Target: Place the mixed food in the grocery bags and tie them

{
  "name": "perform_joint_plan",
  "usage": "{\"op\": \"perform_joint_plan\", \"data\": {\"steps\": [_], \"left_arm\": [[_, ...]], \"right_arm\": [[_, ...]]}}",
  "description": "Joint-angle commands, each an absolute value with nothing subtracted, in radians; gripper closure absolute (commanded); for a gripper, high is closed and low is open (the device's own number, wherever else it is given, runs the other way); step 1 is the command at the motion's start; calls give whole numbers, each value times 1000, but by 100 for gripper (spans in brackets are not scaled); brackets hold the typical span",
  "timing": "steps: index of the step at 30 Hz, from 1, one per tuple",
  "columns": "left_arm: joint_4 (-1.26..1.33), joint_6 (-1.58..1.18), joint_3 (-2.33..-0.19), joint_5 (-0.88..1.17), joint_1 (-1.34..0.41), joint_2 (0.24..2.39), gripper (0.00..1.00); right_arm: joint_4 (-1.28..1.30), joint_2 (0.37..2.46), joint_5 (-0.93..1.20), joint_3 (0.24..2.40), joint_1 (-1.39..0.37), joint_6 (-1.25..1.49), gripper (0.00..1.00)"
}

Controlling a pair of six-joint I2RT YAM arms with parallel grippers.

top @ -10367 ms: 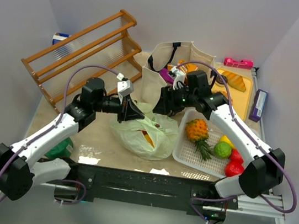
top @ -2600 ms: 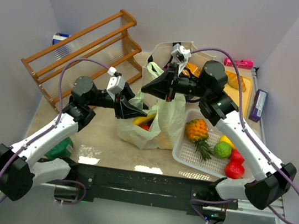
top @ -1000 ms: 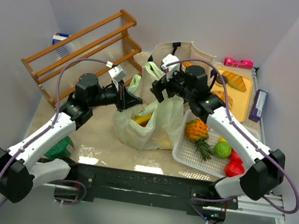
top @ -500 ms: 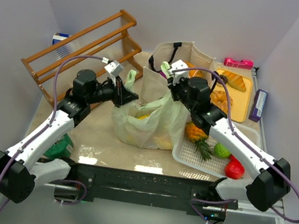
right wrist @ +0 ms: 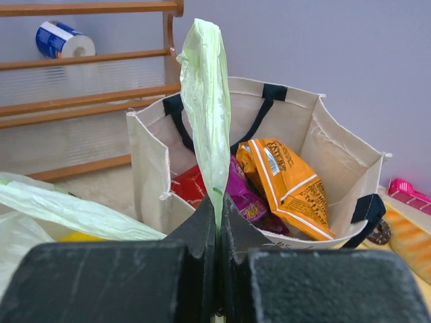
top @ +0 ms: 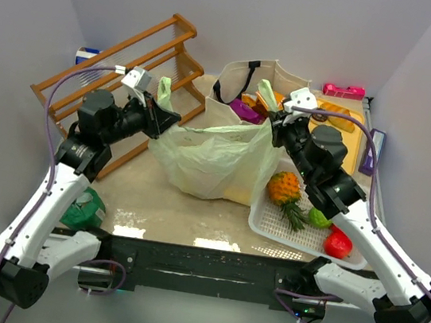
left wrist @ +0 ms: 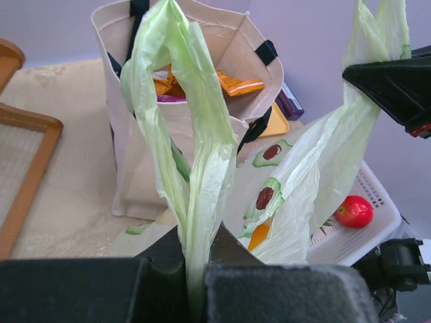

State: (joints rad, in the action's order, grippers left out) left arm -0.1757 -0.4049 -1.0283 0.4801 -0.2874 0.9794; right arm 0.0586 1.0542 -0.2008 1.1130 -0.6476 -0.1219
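At mid-worktop (top: 127, 189), in front of the tote (top: 223, 110) and just left of the basket (top: 271, 225): green bag (top: 207, 160), base on the surface, mouth pulled wide. An orange item (left wrist: 260, 233) shows through the film; contents otherwise hidden.

L handle (left wrist: 195, 155) is pinched in the left claw (top: 160, 116), jaws together on it. R handle (right wrist: 205, 87) is now clamped in the right claw (top: 273, 128). A sec ago that claw stood apart beside the handle, so the grip is fresh. Both arms have since swung outward, and the bag, slack and narrow half a sec ago, is stretched taut betw. them.

Judgement: loading of this bag looks done. Tying is the step in hand, w/ the handles to be crossed next.

Tote holds packets (right wrist: 286, 178) in orange, red and purple; straps loose, not tied. Pineapple (top: 282, 187) lies in the basket.
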Motion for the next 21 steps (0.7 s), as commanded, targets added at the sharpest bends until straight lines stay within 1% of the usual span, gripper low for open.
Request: {"op": "perform_joint_plan", "data": {"steps": [1,6,10,12,13,14,15,16,17,21], "left_arm": [[-302,-353,-1118,384,-270,939,100],[-394,-318,-1155,318,-268,890,100],[-402,-302,-1128,325,-268,861,100],[-370,-313,-1092,432,-268,874,100],[-310,-324,-1045,487,-268,894,100],[-270,-333,-1019,590,-268,905,100],[-229,-339,-994,639,-268,916,100],[-134,-348,-947,694,-268,940,100],[-103,-348,-933,778,-270,956,100],[-153,-287,-962,845,-285,1087,100]], "right_arm": [[35,1065,-220,1132,-635,-118,100],[5,1127,-108,1127,-629,-101,100],[-35,1184,-25,1147,-624,-84,100],[-46,1187,46,1143,-624,-78,100],[-61,1186,76,1137,-621,-78,100],[-69,1181,104,1120,-620,-72,100],[-92,1169,177,1108,-620,-74,100],[-107,1161,214,1092,-620,-74,100],[-120,1155,262,1059,-621,-72,100],[-204,1120,406,971,-620,-63,100]]}}
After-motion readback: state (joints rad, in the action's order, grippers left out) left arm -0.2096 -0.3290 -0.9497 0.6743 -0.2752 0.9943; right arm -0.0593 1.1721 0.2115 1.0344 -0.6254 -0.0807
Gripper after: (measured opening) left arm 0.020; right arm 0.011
